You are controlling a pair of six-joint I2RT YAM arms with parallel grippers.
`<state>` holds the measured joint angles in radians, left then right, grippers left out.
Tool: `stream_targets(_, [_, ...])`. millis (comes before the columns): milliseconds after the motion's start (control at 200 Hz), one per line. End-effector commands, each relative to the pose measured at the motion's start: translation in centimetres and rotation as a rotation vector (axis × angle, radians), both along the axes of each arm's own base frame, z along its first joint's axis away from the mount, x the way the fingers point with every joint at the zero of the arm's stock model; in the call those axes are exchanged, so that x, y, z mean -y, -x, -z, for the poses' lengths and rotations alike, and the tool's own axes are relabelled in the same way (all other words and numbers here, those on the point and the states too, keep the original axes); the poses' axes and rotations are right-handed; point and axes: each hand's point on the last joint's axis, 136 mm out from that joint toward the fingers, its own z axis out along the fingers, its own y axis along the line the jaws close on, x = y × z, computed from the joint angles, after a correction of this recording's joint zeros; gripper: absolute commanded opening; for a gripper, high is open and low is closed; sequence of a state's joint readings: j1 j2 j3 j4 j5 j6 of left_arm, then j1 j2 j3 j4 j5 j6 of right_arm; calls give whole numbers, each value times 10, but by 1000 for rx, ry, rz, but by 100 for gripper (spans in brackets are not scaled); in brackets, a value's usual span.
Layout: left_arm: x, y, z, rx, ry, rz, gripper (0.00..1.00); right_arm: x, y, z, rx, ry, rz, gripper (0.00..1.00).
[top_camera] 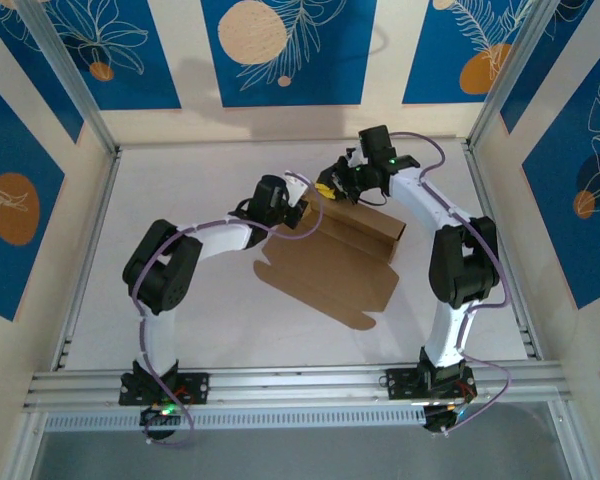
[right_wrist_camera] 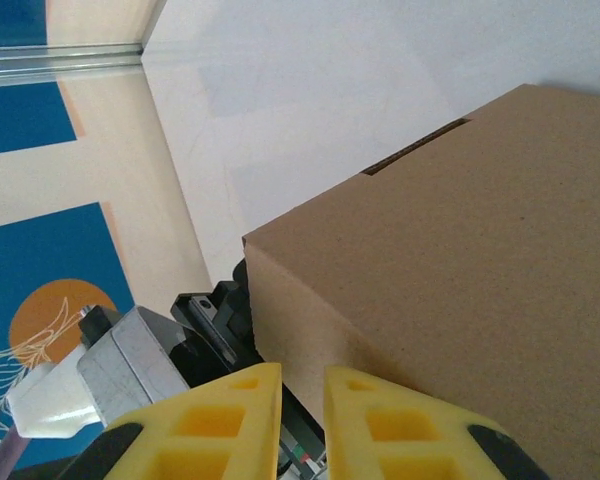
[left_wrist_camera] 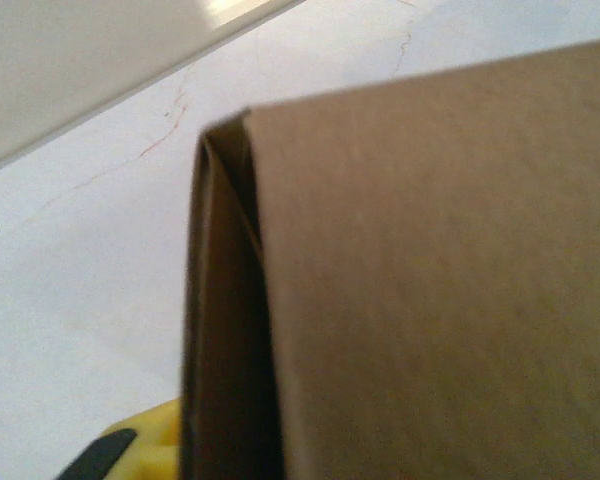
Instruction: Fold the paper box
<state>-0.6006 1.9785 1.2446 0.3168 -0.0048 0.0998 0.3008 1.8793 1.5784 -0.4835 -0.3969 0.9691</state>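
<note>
I count one paper box [top_camera: 345, 255] of brown cardboard, two arms at the near edge of my one white desk [top_camera: 180, 320], two grippers, left gripper [top_camera: 298, 212] and right gripper [top_camera: 332, 188], two yellow fingers [right_wrist_camera: 230, 425] on the right

The paper box [top_camera: 345, 255] is matt brown kraft cardboard, faintly grainy. The table [top_camera: 180, 310] is smooth, matt white. The right gripper's fingers [right_wrist_camera: 230, 425] are yellow plastic.
</note>
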Motion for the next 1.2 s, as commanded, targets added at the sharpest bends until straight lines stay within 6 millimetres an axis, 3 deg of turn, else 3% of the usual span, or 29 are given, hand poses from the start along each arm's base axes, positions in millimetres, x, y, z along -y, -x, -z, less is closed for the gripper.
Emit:
stream_targets(0, [-4, -4, -18, 54, 36, -44, 27, 12, 11, 40, -102, 121, 6, 20])
stream_targets(185, [-13, 2, -32, 82, 46, -43, 39, 16, 8, 44, -109, 121, 8, 20])
stream_targets(420, [-35, 7, -36, 86, 114, -31, 41, 16, 6, 38, -98, 110, 2, 20])
stream_targets(695, [-13, 4, -24, 51, 133, 65, 44, 10, 8, 33, -95, 99, -9, 20])
stream_targets(1040, [13, -10, -2, 66, 22, 47, 29, -1, 10, 26, -94, 80, -25, 19])
stream_targets(1196, [24, -8, 3, 64, 27, 83, 37, -4, 11, 27, -104, 69, -32, 20])
